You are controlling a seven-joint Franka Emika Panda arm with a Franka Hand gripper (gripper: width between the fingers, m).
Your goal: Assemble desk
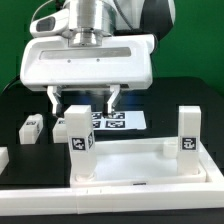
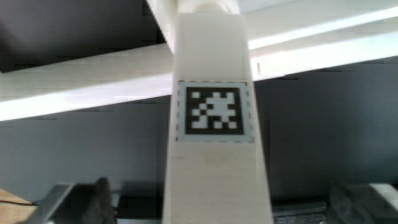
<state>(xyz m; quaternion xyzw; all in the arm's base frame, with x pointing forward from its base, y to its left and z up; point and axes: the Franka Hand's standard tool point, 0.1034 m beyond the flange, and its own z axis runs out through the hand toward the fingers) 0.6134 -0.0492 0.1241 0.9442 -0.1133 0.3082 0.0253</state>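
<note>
The white tabletop [image 1: 140, 168] lies at the front with its raised rim up. Two white legs stand upright in its corner sockets: one toward the exterior view's left [image 1: 80, 145], one toward the right [image 1: 188, 140], each bearing a small tag. My gripper [image 1: 84, 100] hangs over the left leg, open, with a finger on either side of the leg's top and not touching it. In the wrist view that leg [image 2: 217, 150] runs up the middle between the dark fingers [image 2: 80, 200], with a clear gap on both sides. The tabletop rim [image 2: 89, 85] crosses behind it.
A loose white leg [image 1: 33, 127] lies on the black table at the exterior view's left. Another white piece [image 1: 4, 158] shows at the far left edge. The marker board [image 1: 120, 121] lies behind the tabletop, under the gripper.
</note>
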